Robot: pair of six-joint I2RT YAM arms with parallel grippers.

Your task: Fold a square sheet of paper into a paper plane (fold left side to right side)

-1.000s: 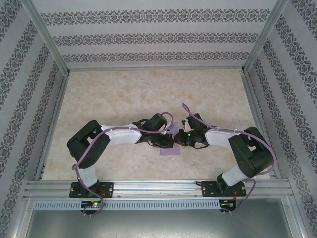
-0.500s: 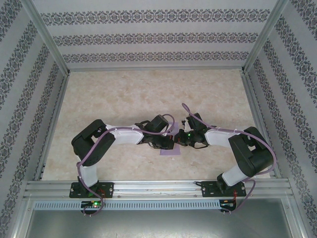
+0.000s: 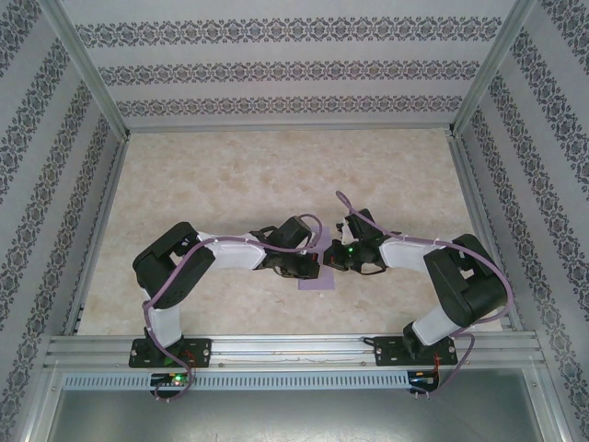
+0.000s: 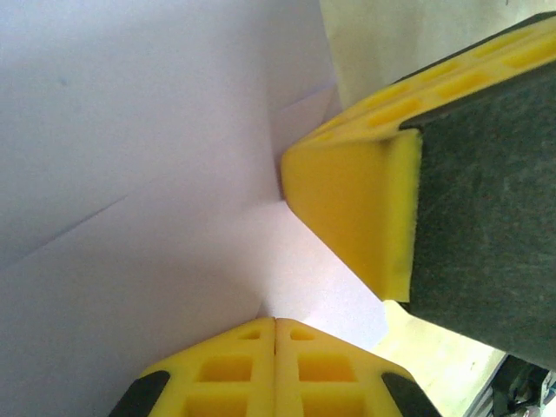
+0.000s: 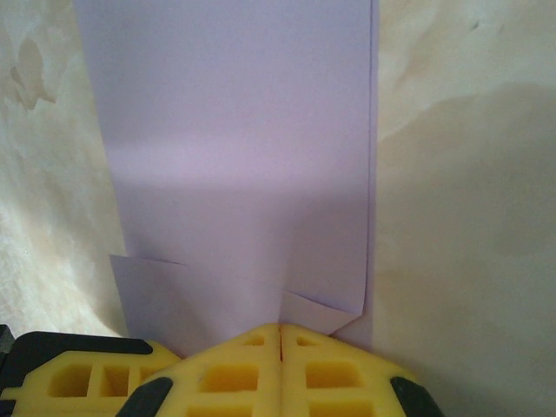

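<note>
The square sheet of paper is lavender and lies folded into a narrower strip on the table, between the two arms. In the right wrist view the paper lies flat with a small turned corner near my right gripper, which is shut with its tips on the sheet's near edge. My left gripper is shut too, its tips against the paper, which shows a slanted crease. A yellow finger of the other gripper presses the sheet just ahead. From above, the left gripper and right gripper nearly touch.
The table has a pale marbled top. Aluminium rails run along its near edge and sides, and patterned walls close in the back and both sides. Purple cables loop over both arms.
The left arm's elbow has shifted slightly right and its gripper come down a little. The right arm and the paper have barely moved.
</note>
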